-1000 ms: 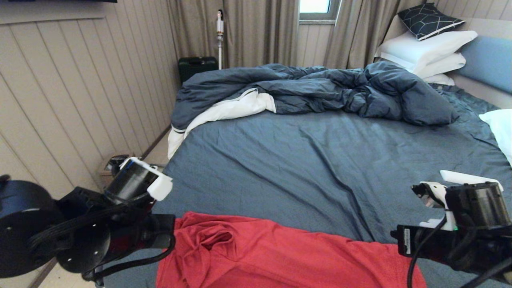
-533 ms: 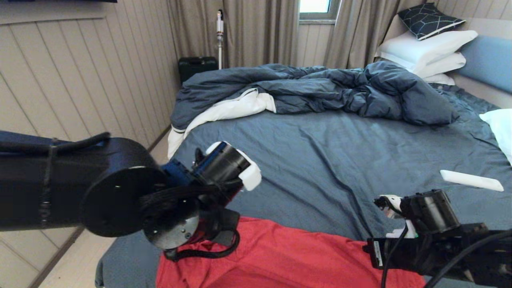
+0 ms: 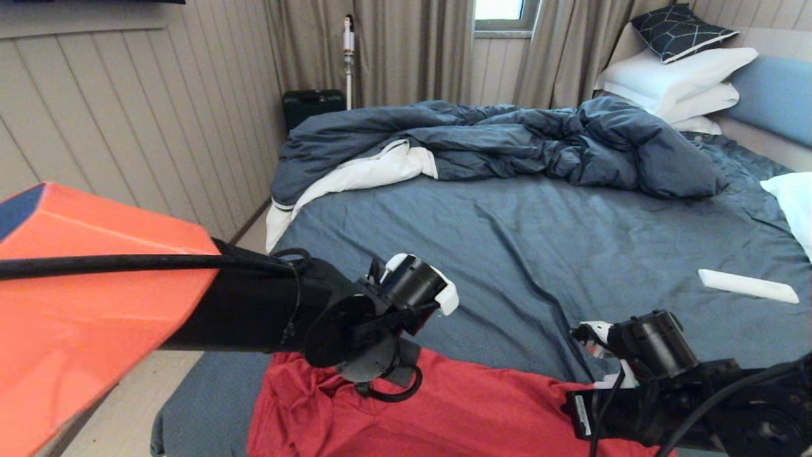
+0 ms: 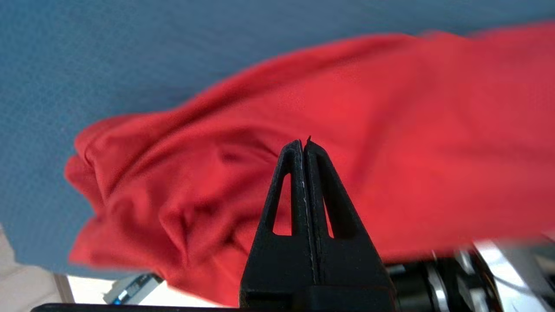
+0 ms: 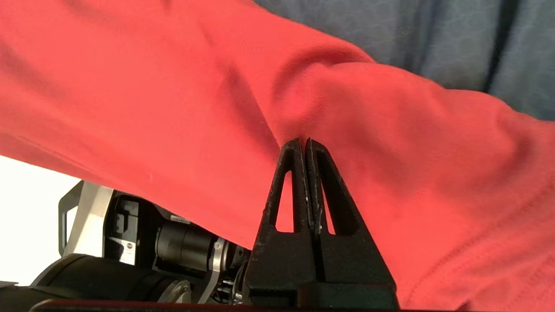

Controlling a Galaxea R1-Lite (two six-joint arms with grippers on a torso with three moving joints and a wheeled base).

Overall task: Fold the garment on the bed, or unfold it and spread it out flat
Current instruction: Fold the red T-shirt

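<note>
The garment (image 3: 488, 412), a bright red T-shirt, lies rumpled along the near edge of the bed (image 3: 507, 254), on the blue-grey sheet. My left gripper (image 4: 303, 143) hangs just above the shirt's bunched left part (image 4: 143, 182); it is shut with nothing between its fingers. My right gripper (image 5: 302, 141) is also shut and empty, its tips close over a raised fold at the shirt's right end (image 5: 368, 108). In the head view both wrists cover their own fingers. No print shows on the cloth.
A rumpled dark blue duvet (image 3: 507, 139) lies across the far half of the bed, with stacked white pillows (image 3: 679, 82) at the far right. A flat white object (image 3: 747, 285) rests on the sheet at right. The panelled wall and a black case (image 3: 311, 105) are on the left.
My left arm has swung in from the bed's left edge to above the shirt's left part. My right arm has shifted left over the shirt's right end. Both grippers stay shut.
</note>
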